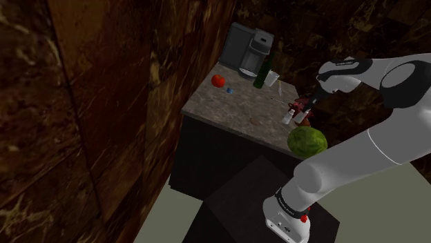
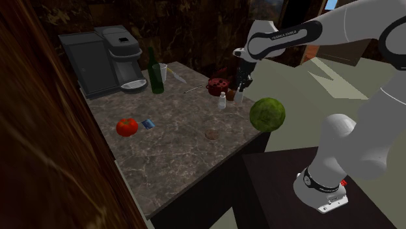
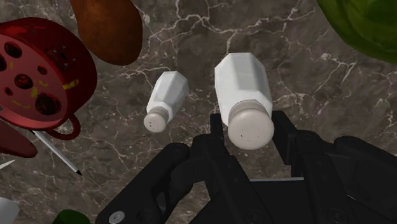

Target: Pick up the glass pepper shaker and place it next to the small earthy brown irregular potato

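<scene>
White pepper shaker [image 3: 245, 89] clasped at its cap by the black gripper [image 3: 250, 130], beside a smaller shaker [image 3: 167, 98].

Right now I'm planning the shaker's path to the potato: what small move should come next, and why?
Probably a short straight lift: the gripper looks shut on the larger shaker at its cap, and the smaller shaker stands between it and the potato, so sliding across could knock it.
</scene>
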{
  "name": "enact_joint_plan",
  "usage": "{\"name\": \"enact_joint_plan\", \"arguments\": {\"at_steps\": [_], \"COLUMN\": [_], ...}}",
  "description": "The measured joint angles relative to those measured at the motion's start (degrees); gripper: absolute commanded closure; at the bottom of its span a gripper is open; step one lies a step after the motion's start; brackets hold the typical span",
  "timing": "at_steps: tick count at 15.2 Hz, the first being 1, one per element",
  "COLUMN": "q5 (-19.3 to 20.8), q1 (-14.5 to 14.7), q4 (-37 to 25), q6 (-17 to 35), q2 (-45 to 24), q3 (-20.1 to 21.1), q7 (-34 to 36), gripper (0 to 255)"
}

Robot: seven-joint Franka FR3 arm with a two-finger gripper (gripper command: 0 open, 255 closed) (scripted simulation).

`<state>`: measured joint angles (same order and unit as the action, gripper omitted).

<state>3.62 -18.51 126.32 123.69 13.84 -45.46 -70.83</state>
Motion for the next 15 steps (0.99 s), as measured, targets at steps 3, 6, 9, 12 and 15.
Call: {"name": "enact_joint_plan", "arguments": {"at_steps": [3, 6, 9, 12, 15], "q5": [-0.9, -1.8, -3.0, -4.6, -6.3], "q1": [0.3, 0.5, 0.9, 1.4, 1.8], "q4": [1.3, 2.8, 4.2, 5.3, 6.6], "q6": [2.3, 4.7, 6.9, 9.2, 11.6], "q2": [-1.2, -2.4, -3.7, -5.4, -6.9], "q3": [-0.7, -1.4, -2.1, -2.8, -3.5], "q7": [-0.8, -1.8, -2.9, -4.2, -5.7], "gripper": [255, 255, 255, 255, 255]}}
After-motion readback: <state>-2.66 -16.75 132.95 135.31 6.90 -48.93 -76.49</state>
